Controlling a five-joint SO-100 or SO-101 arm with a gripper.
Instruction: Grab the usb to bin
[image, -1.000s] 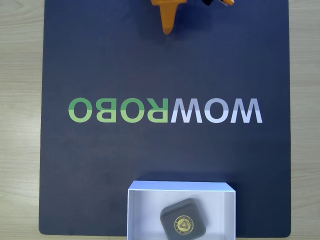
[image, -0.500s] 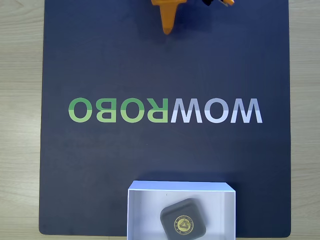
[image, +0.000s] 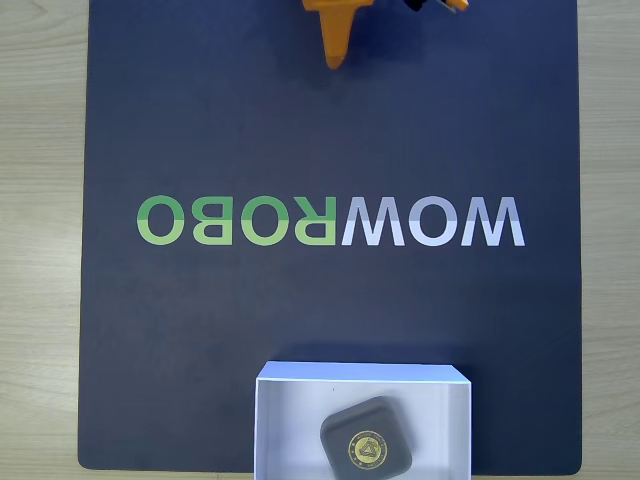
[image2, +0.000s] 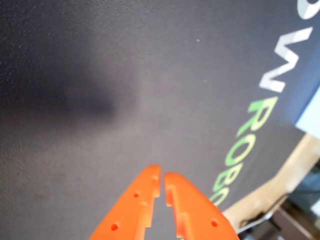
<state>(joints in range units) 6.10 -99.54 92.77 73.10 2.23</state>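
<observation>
Already the orange plastic two-fingered pincer (image2: 161, 184) has its fingers pressed nearly together with nothing between them, hanging over bare mat at the bottom centre of the wrist view; in the fixed view its tip (image: 336, 55) pokes in at the top edge. Below it spreads the dark navy mat (image: 200, 330) printed with green and grey lettering, laid on the pale wood-grain worktop (image: 40, 200). At the bottom centre of the fixed view sits the white shallow cardboard bin (image: 290, 405), and the small dark grey rounded-square usb (image: 366, 448) with its gold emblem lies flat inside it, toward the lower right. The job looks finished. The likely risk is a needless return sweep: a low pass could clip the bin's light wall and shove it across the mat.
</observation>
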